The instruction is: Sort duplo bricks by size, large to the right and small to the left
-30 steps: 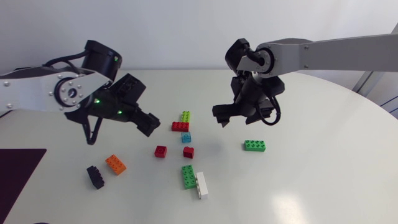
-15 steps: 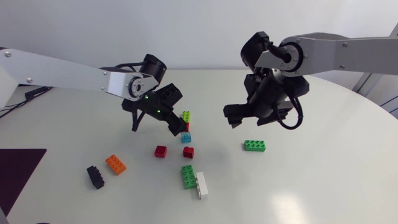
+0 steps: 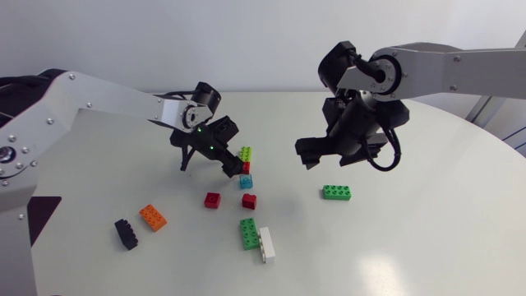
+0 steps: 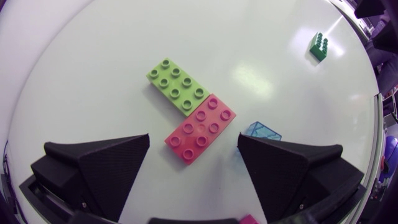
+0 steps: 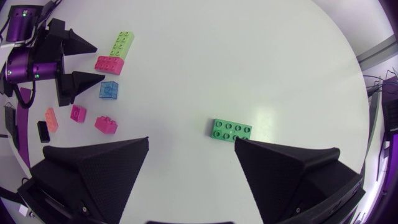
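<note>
Left claw (image 3: pixel 233 168) swung in, now spread astride the red 2x4 plastic brick (image 4: pixel 201 127), prob. lined up to pinch it. Right claw (image 5: pixel 191 140), also spread, hovers over white worktop (image 3: pixel 427 230) near green 2x4 plastic brick (image 5: pixel 232 130).

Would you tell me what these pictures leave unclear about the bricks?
- Head view: the red brick is mostly hidden under the left pincer.
- Left wrist view: the blue brick is partly behind that pincer; a red piece is cut off by the edge.
- Right wrist view: the black brick is too small to size.
</note>
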